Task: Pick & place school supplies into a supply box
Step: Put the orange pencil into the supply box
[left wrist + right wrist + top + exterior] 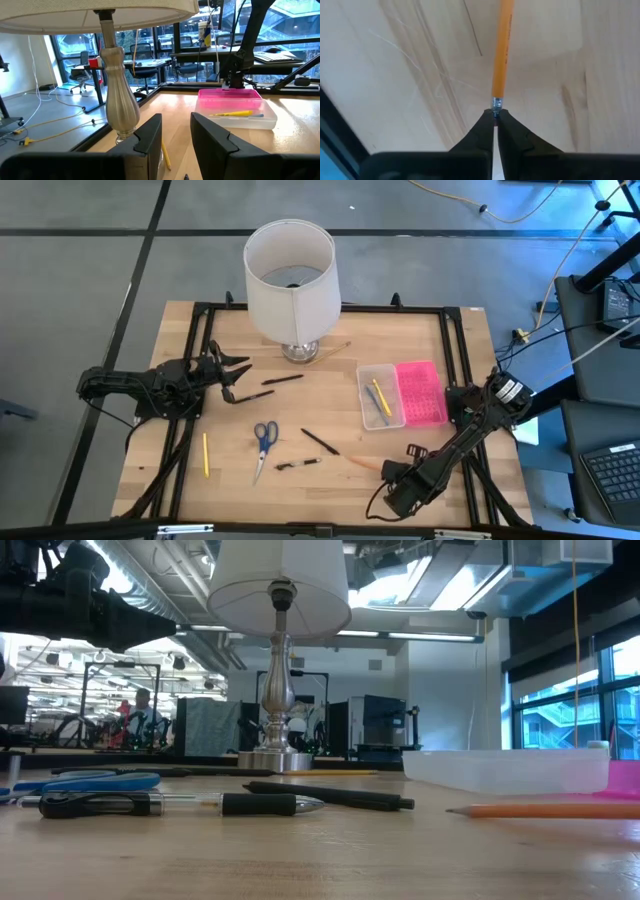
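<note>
The right gripper [495, 116] is low over the table [330, 485], on the near side of the supply box [402, 394] and a little toward the scissors. Its two fingers are pressed together on the eraser end of the orange pencil [501, 50], which points away from the wrist along the wood. In the view from above, the pencil [365, 463] lies flat on the table between the gripper [388, 470] and the black pen. So I judge that the step in hand is the picking of this pencil: it is pinched but not yet lifted.

The supply box is open; its clear tray [380, 395] already holds a yellow pencil [381, 397] and a blue pen [372, 404], and the pink lid [421, 392] lies just beside the tray, on the side away from the lamp [291, 278].

The next move calls for a straight lift, then a carry over the tray. The hold is only on the tip, so the pencil can swing or slip.

The left gripper [236, 375] waits far from the box, near the lamp base, with its fingers [150, 132] apart and nothing between them. Still on the table are the scissors [264, 439], a yellow pencil [205, 454], a black pen [320, 441], another pen [299, 464] and a dark pen [283, 379] beside the left gripper.
</note>
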Controlling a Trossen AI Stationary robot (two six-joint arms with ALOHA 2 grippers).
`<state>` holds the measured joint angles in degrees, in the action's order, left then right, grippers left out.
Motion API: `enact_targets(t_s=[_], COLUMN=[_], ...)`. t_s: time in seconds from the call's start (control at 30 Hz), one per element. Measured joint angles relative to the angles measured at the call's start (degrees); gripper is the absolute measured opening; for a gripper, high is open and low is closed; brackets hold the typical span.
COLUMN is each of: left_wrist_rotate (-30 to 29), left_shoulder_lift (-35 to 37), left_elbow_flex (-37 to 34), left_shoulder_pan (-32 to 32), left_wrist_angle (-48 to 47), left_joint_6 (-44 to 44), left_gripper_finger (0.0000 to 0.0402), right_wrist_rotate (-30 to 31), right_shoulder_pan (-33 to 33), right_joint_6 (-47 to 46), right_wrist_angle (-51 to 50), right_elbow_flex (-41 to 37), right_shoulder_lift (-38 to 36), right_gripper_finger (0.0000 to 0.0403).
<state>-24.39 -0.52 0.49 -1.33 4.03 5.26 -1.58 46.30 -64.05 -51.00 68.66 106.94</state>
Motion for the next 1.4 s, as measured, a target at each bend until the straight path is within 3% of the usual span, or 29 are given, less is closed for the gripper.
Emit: enact_targets(t_s=[0.5, 0.83, 1.03, 1.23, 1.4], left_wrist_rotate=[0.0, 0.0, 0.0, 0.0, 0.0], left_shoulder_lift=[0.0, 0.0, 0.0, 0.0, 0.0], left_elbow_flex=[0.0, 0.0, 0.0, 0.0, 0.0], left_shoulder_pan=[0.0, 0.0, 0.0, 0.0, 0.0], left_wrist_angle=[0.0, 0.0, 0.0, 0.0, 0.0], left_joint_6=[0.0, 0.0, 0.0, 0.0, 0.0], left_gripper_finger=[0.0098, 0.0098, 0.0098, 0.0098, 0.0098], right_wrist_rotate=[-1.0, 10.7, 18.0, 14.3, 7.3], right_shoulder_pan=[0.1, 1.7, 0.6, -5.2, -13.6], right_joint_6=[-0.2, -11.3, -27.9, -45.1, -36.2], right_wrist_angle=[-4.8, -9.0, -14.7, -17.9, -17.3], right_elbow_flex=[0.1, 0.1, 0.2, 0.2, 0.2], right_shoulder_lift=[-0.5, -6.7, -9.6, -11.5, -11.7], right_gripper_finger=[0.0014, 0.0014, 0.0015, 0.0017, 0.0017])
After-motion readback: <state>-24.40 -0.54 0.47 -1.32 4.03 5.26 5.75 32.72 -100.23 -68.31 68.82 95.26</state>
